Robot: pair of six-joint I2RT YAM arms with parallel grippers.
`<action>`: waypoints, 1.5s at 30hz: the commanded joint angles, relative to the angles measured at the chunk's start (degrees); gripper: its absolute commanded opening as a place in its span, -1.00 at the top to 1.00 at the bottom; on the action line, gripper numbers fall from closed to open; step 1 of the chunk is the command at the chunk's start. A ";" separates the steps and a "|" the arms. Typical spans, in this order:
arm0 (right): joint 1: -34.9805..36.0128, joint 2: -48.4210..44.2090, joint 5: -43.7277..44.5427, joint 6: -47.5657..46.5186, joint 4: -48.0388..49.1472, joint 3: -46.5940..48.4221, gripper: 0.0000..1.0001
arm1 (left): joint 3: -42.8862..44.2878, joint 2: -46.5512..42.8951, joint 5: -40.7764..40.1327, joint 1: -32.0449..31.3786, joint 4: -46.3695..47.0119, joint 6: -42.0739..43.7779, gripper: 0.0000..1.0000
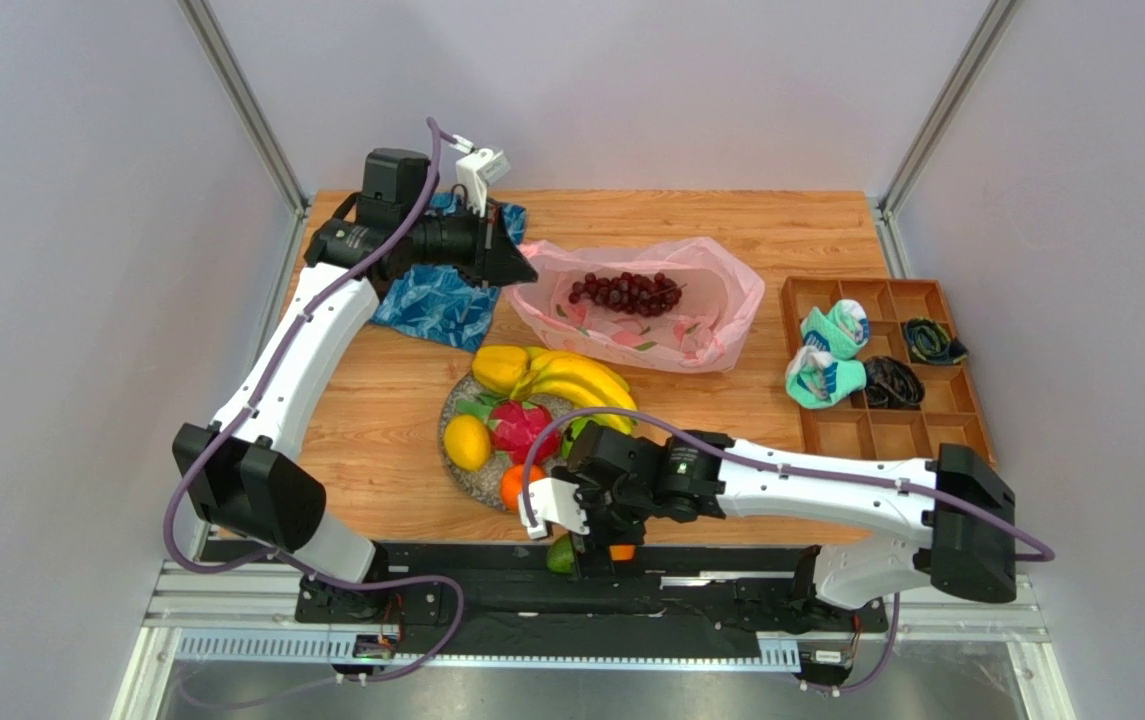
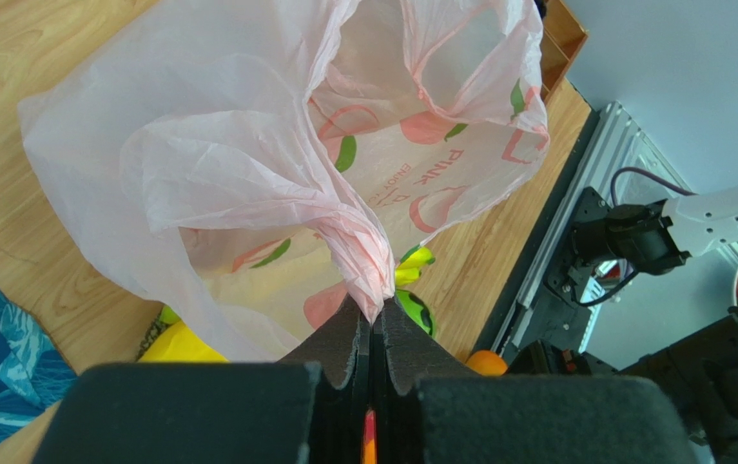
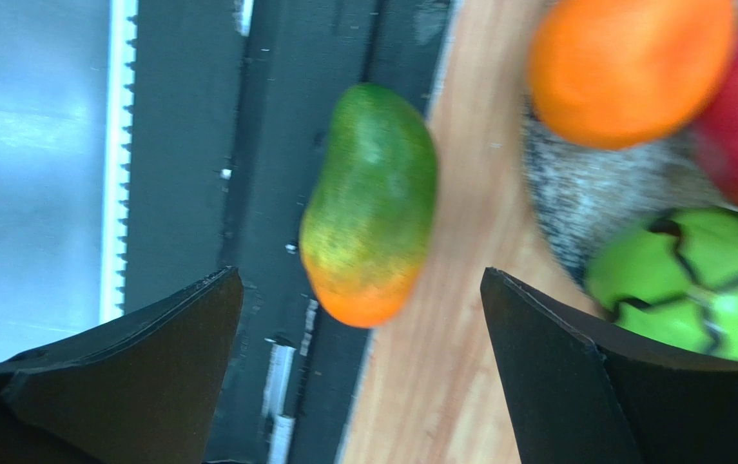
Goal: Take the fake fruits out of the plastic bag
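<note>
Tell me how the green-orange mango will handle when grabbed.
Probably rigid and light: the mango looks like glossy moulded plastic. Its smooth skin may slip in the open right tool. Rounded and apparently straddling the near edge of the table, it could roll off if nudged.

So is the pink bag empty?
Not empty. The top view shows purple grapes lying inside the open pink bag.

Plain pale grey-lilac back wall (image 1: 593,75), with matching side panels left (image 1: 67,225) and right (image 1: 1097,180). A slanted silver metal post (image 1: 243,102) stands at the back-left corner, another (image 1: 943,102) at back-right. Rectangular light-brown wood-grain tabletop (image 1: 774,225). A black strip (image 1: 713,578) runs along its near edge, then a ribbed silver aluminium rail (image 1: 533,648). Light is even, shadows soft.
</note>
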 commanded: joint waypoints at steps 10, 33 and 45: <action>-0.16 9.88 -4.89 4.98 7.81 -2.39 -0.97 | -2.88 -3.96 1.24 0.03 1.63 -1.03 1.00; -22.47 10.58 -1.01 0.95 -6.61 26.25 0.01 | 9.05 -2.83 -0.08 0.55 -7.86 3.89 1.00; -25.21 13.23 -12.26 -9.87 7.90 23.46 -0.06 | 15.49 2.28 -1.66 2.31 -15.95 6.53 1.00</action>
